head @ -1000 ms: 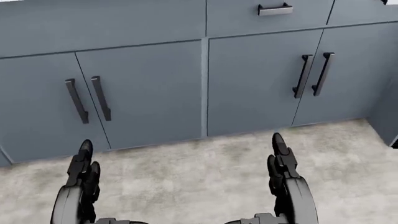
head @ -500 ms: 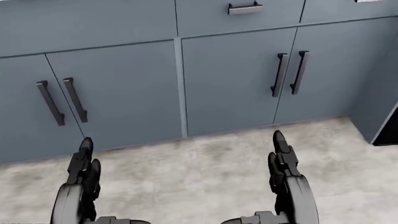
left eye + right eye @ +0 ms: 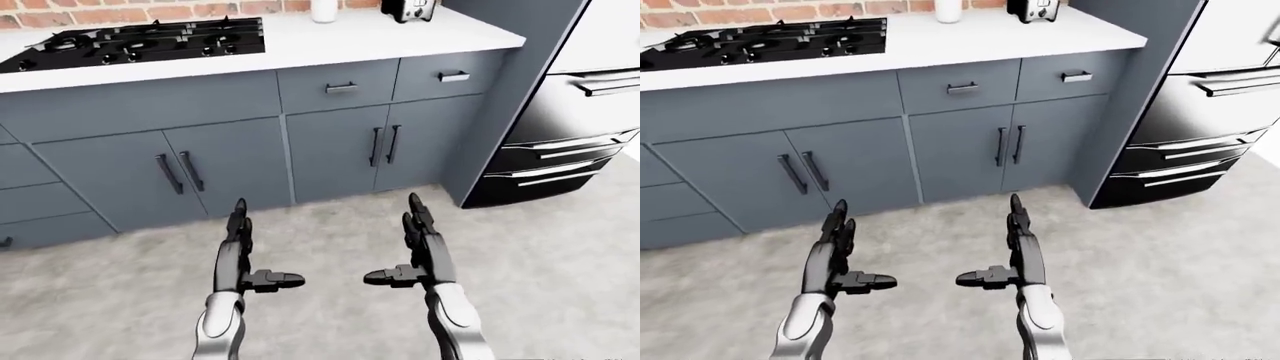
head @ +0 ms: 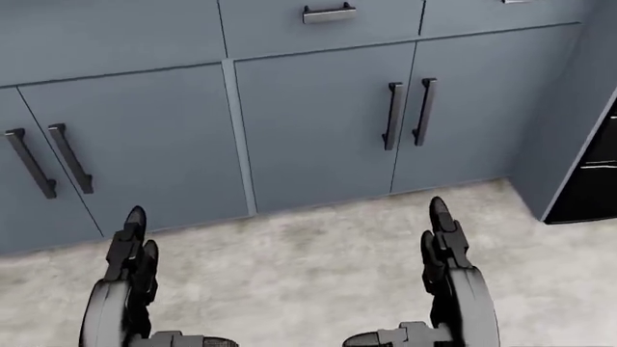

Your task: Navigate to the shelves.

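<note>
- The hob [image 3: 140, 39] sits at the left of the worktop [image 3: 330, 41], grey cabinets [image 3: 230, 161] beneath.
- The left robot hand [image 3: 243, 259] is released, fingers straight, grasping nothing.
- The right robot hand [image 3: 418, 255] is likewise released and empty.
- A toaster [image 3: 410, 9] stands near the worktop's right end, with the fridge [image 3: 575, 112] beyond it.
- No shelves show in any view; I'd judge the robot should turn away from the cabinets, stay clear of the fridge corner, and keep both arms tucked.
</note>
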Robot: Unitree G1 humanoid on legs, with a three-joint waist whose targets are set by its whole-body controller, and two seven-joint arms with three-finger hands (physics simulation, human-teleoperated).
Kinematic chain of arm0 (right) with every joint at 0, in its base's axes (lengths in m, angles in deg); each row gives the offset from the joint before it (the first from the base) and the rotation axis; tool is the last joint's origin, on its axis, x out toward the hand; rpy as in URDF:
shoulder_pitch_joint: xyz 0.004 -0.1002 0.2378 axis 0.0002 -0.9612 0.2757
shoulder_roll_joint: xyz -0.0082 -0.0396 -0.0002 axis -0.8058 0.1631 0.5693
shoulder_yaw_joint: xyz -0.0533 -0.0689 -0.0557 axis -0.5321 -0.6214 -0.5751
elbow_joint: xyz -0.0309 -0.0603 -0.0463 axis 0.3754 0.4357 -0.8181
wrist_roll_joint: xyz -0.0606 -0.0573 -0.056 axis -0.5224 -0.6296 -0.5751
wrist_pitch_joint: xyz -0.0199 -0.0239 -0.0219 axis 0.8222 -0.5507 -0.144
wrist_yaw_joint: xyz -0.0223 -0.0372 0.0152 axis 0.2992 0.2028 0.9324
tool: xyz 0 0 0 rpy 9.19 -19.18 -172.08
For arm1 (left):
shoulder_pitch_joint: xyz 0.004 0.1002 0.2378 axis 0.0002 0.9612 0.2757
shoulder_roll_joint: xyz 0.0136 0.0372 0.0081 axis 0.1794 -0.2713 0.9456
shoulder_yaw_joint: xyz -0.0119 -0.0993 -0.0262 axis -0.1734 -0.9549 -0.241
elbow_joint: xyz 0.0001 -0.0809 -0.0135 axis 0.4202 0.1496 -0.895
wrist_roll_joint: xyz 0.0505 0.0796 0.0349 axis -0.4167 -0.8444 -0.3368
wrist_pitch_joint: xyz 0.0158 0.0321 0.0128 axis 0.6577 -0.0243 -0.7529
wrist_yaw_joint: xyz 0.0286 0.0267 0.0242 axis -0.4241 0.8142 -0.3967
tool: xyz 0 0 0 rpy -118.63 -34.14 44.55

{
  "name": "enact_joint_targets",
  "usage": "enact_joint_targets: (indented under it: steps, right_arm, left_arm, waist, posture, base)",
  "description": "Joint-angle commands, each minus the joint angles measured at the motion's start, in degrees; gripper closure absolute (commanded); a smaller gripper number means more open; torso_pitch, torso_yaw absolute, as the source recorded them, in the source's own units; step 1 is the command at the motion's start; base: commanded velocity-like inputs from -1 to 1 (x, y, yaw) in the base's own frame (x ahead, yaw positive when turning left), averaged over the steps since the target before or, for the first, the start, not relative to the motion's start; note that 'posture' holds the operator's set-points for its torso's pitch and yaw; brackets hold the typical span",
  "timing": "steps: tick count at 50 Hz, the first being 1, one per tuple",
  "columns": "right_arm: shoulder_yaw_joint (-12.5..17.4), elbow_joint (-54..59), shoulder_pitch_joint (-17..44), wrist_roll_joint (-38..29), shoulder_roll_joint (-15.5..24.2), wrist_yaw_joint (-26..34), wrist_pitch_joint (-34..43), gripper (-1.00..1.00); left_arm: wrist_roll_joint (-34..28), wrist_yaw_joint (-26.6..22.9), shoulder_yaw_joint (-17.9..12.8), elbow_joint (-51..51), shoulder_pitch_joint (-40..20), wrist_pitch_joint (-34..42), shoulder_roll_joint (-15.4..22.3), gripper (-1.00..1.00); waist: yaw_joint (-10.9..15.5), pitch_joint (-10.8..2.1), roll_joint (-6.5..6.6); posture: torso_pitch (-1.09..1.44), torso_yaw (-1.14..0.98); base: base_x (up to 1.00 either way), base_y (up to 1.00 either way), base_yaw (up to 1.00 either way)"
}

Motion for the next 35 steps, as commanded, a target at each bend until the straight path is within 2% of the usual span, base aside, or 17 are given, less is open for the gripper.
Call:
enact_joint_targets:
  steps: [1,3,5,7,10,11,12,13,14,15,24,26,27,28,30,32,35]
  right_arm:
    - [0.3,-2.3,0.7,0.2,0.4,-0.1,-1.5,-1.00]
    - [0.2,-2.7,0.6,0.1,0.4,-0.1,-1.3,-1.00]
    - [0.2,-2.7,0.5,0.1,0.4,0.0,-1.4,-1.00]
    - [0.0,-2.9,0.4,0.0,0.4,0.0,-1.4,-1.00]
    - [-0.1,-2.9,0.4,-0.1,0.4,0.1,-1.4,-1.00]
    - [-0.1,-3.1,0.3,-0.1,0.4,0.1,-1.3,-1.00]
    - [0.0,-2.5,0.5,-0.1,0.4,0.2,-1.7,-1.00]
    - [-0.1,-2.7,0.4,-0.2,0.4,0.2,-1.6,-1.00]
    - [-0.1,-2.9,0.3,-0.2,0.4,0.2,-1.5,-1.00]
    - [-0.1,-3.0,0.3,-0.2,0.4,0.2,-1.5,-1.00]
    - [0.0,-1.8,0.8,-0.2,0.5,0.4,-2.2,-1.00]
    - [0.0,-2.0,0.7,-0.3,0.5,0.3,-2.1,-1.00]
    - [0.0,-1.8,0.8,-0.3,0.5,0.4,-2.3,-1.00]
    - [0.0,-1.5,0.9,-0.3,0.5,0.4,-2.5,-1.00]
    - [-0.1,-2.2,0.5,-0.3,0.4,0.3,-2.0,-1.00]
    - [-0.1,-2.5,0.4,-0.3,0.4,0.3,-1.8,-1.00]
    - [-0.1,-2.4,0.5,-0.3,0.3,0.3,-1.8,-1.00]
  left_arm:
    - [0.1,0.0,0.2,-2.1,-0.9,-1.4,-0.1,-1.00]
    - [0.1,0.0,0.2,-2.1,-0.9,-1.4,-0.1,-1.00]
    - [0.1,0.0,0.2,-2.1,-0.9,-1.4,-0.1,-1.00]
    - [0.1,0.0,0.2,-2.1,-0.9,-1.4,-0.1,-1.00]
    - [0.1,0.0,0.2,-2.1,-0.9,-1.4,-0.1,-1.00]
    - [0.1,0.0,0.2,-2.1,-0.9,-1.4,-0.1,-1.00]
    - [0.1,0.0,0.2,-2.1,-0.9,-1.4,-0.1,-1.00]
    - [0.1,0.0,0.2,-2.1,-0.9,-1.4,-0.1,-1.00]
    - [0.1,0.0,0.2,-2.1,-0.9,-1.4,-0.1,-1.00]
    - [0.1,0.0,0.2,-2.1,-0.9,-1.4,-0.1,-1.00]
    - [0.1,0.0,0.2,-2.1,-0.9,-1.4,-0.1,-1.00]
    - [0.1,0.0,0.2,-2.1,-0.9,-1.4,-0.1,-1.00]
    - [0.1,0.0,0.2,-2.1,-0.9,-1.4,-0.1,-1.00]
    - [0.1,0.0,0.2,-2.1,-0.9,-1.4,-0.1,-1.00]
    - [0.1,0.0,0.2,-2.1,-0.9,-1.4,-0.1,-1.00]
    - [0.1,0.0,0.2,-2.1,-0.9,-1.4,-0.1,-1.00]
    - [0.1,0.0,0.2,-2.1,-0.9,-1.4,-0.1,-1.00]
  waist:
    - [0.2,-1.13,-0.24]
    - [0.0,-1.20,0.32]
    - [-0.1,-1.80,-0.06]
    - [0.0,-1.62,-1.09]
    - [0.1,-1.31,-3.62]
    - [0.0,-1.54,-5.11]
    - [-0.2,-2.27,-7.47]
    - [-0.1,-2.92,-8.14]
    - [-0.8,-1.85,-6.68]
    - [-0.6,-1.47,-6.71]
    - [-0.4,-0.67,-1.58]
    - [-0.4,-0.76,0.31]
    - [-0.3,-1.41,1.96]
    - [0.3,-0.91,-0.58]
    - [0.0,-1.31,0.38]
    - [0.0,-1.89,0.11]
    - [0.1,-1.44,-1.52]
  posture:
    - [0.00,0.00]
    - [0.00,0.00]
    - [0.00,0.00]
    - [0.00,0.00]
    - [0.00,0.00]
    - [0.00,0.00]
    - [0.00,0.00]
    - [0.00,0.00]
    - [0.00,0.00]
    - [0.00,0.00]
    - [0.00,0.00]
    - [0.00,0.00]
    - [0.00,0.00]
    - [0.00,0.00]
    - [0.00,0.00]
    - [0.00,0.00]
    - [0.00,0.00]
  base:
    - [0.00,-0.33,0.00]
    - [0.00,-0.33,0.00]
    - [0.00,-0.33,0.00]
    - [0.00,-0.34,0.00]
    - [0.00,-0.34,0.00]
    - [0.00,-0.34,0.00]
    - [0.00,-0.34,0.00]
    - [0.00,-0.34,0.00]
    - [0.00,-0.34,0.00]
    - [0.00,-0.34,0.00]
    - [0.00,-0.35,0.00]
    - [0.00,-0.35,0.00]
    - [0.00,-0.35,0.00]
    - [0.00,-0.34,0.00]
    - [0.00,-0.34,0.00]
    - [0.00,-0.36,0.00]
    - [0.00,-0.35,0.00]
